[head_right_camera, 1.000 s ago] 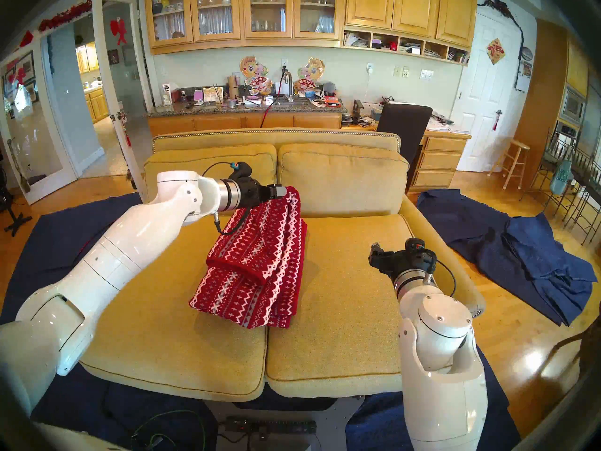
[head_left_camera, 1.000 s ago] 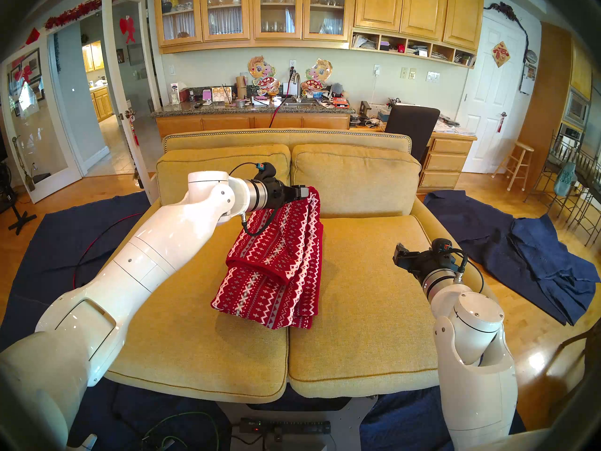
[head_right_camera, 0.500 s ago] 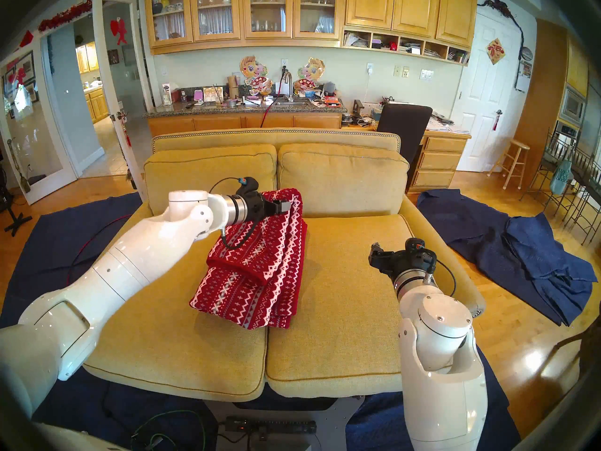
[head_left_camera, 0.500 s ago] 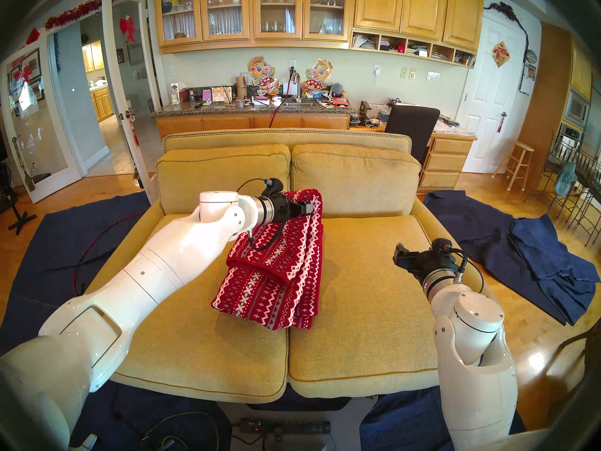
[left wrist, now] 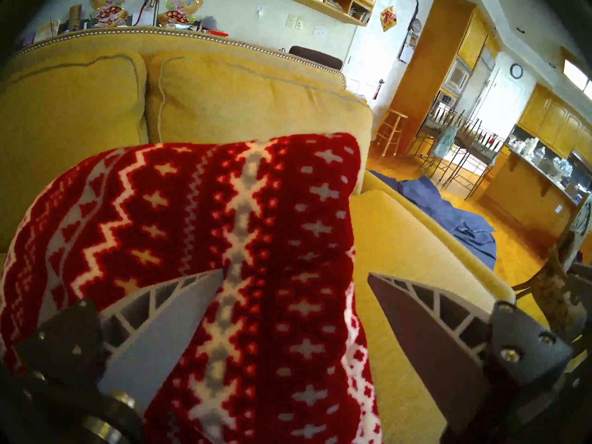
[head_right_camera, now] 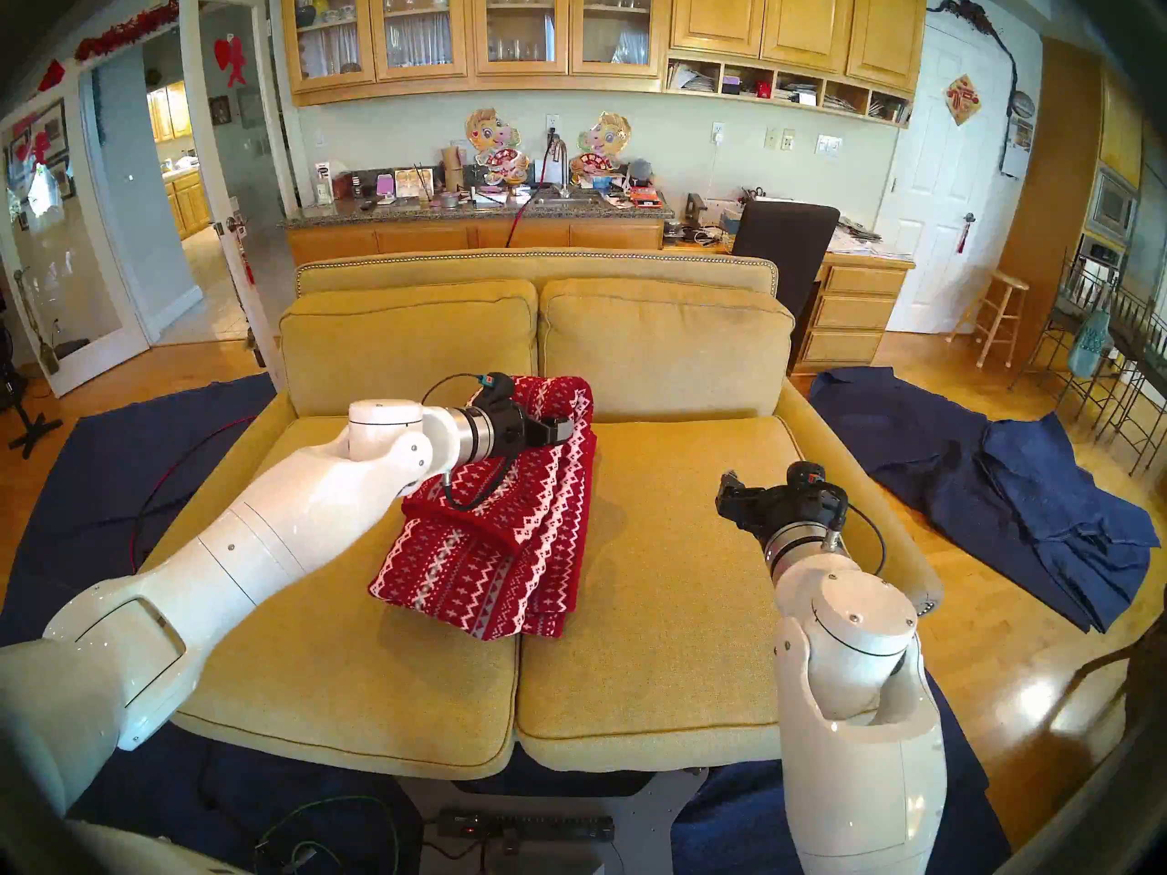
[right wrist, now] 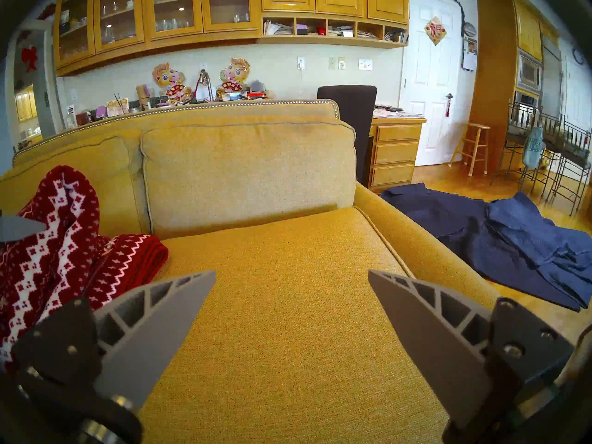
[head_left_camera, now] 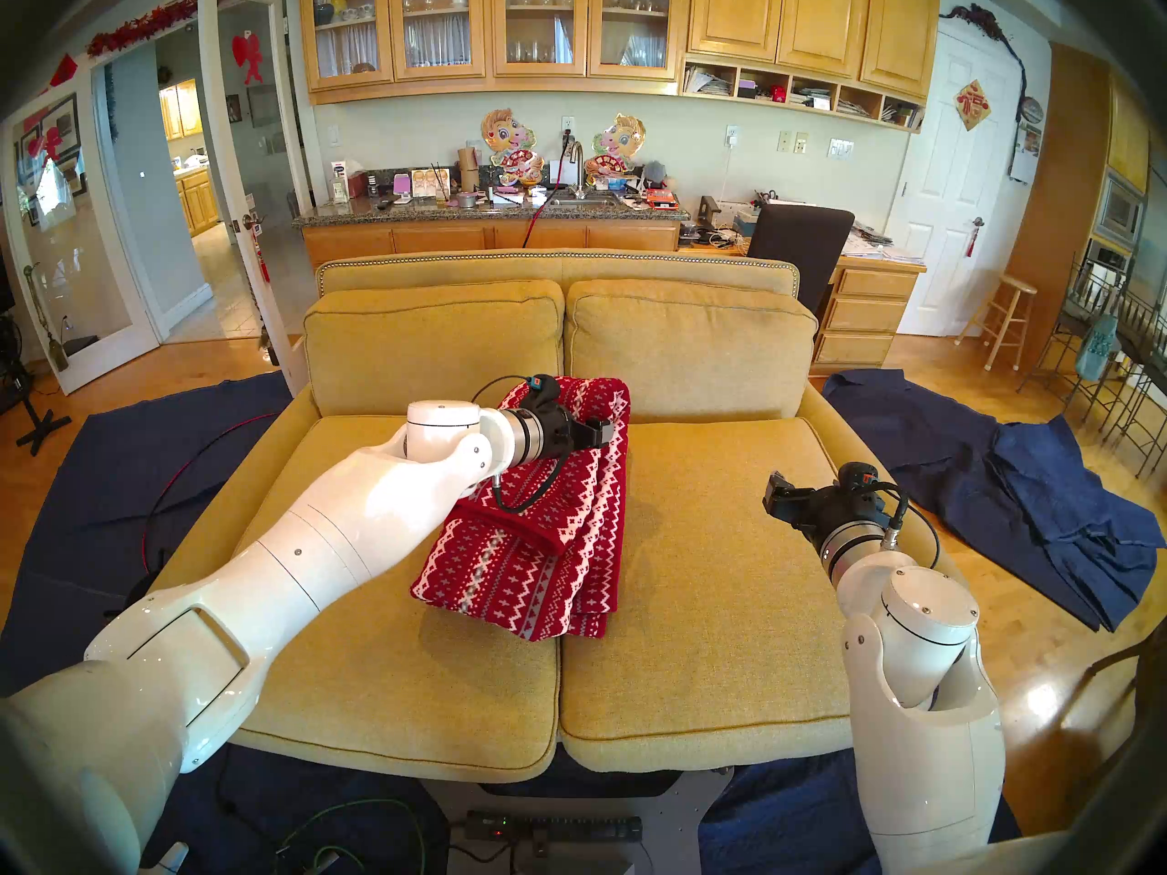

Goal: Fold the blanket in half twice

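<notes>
The red blanket [head_left_camera: 524, 577] with white and grey zigzag stripes lies bunched in layers at the middle of the yellow sofa seat [head_left_camera: 694, 539], and its far part is raised. My left gripper [head_left_camera: 597, 435] is at that raised part. In the left wrist view the jaws stand wide apart, open [left wrist: 294, 273]. The blanket [left wrist: 256, 225] lies behind and beneath the left finger [left wrist: 179, 308] and stays clear of the right finger [left wrist: 426, 321]. My right gripper [head_left_camera: 775, 488] hovers open [right wrist: 291, 273] over the right seat cushion, apart from the blanket [right wrist: 48, 257].
The sofa's back cushions [head_left_camera: 688, 343] rise just behind the blanket. Dark navy cloths [head_left_camera: 1042, 507] lie on the wooden floor to the right of the sofa, and more navy cloth [head_left_camera: 95, 476] lies to the left. Cables and a power strip [head_left_camera: 556, 829] lie below the front edge.
My left gripper has come down and slightly toward me. The raised far part of the blanket has sunk with it and now slumps against the back cushion. The right arm has not moved.
</notes>
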`<state>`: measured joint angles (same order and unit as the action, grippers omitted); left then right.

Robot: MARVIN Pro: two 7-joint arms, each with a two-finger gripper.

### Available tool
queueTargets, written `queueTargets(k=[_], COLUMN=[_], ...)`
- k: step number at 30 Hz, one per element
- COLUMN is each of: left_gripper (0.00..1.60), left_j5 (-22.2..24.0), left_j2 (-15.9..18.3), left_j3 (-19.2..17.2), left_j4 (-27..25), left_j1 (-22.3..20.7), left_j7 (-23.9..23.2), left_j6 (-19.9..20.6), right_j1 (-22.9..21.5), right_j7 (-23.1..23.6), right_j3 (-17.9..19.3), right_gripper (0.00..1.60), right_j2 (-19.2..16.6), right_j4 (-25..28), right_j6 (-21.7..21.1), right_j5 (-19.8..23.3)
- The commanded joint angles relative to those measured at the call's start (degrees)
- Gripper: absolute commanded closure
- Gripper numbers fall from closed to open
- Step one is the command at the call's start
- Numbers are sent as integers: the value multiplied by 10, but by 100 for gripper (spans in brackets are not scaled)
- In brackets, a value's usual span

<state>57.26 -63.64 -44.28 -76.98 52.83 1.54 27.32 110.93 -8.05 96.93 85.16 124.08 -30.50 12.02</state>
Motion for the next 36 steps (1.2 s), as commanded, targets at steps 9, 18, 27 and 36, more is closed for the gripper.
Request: queueTargets(k=[9, 18, 27, 36], left_gripper=[0, 0, 0, 0], left_j5=[-35, -47, -73, -86], left_j2=[-42, -51, -66, -89], left_j3=[32, 54, 86, 101], left_j4=[51, 65, 83, 152], left_j1=[-19, -14, -13, -13], left_j7=[38, 60, 91, 94], left_j6=[-11, 3, 17, 9], right_j1=[-9, -9, -9, -9], right_j7=[-1, -1, -1, 0], right_j3=[-1, -1, -1, -1], right_gripper=[0, 0, 0, 0], right_j2=[1, 1, 1, 1], right_j4=[21, 21, 21, 20], right_j6=[4, 4, 4, 4], right_j5=[1, 1, 1, 1])
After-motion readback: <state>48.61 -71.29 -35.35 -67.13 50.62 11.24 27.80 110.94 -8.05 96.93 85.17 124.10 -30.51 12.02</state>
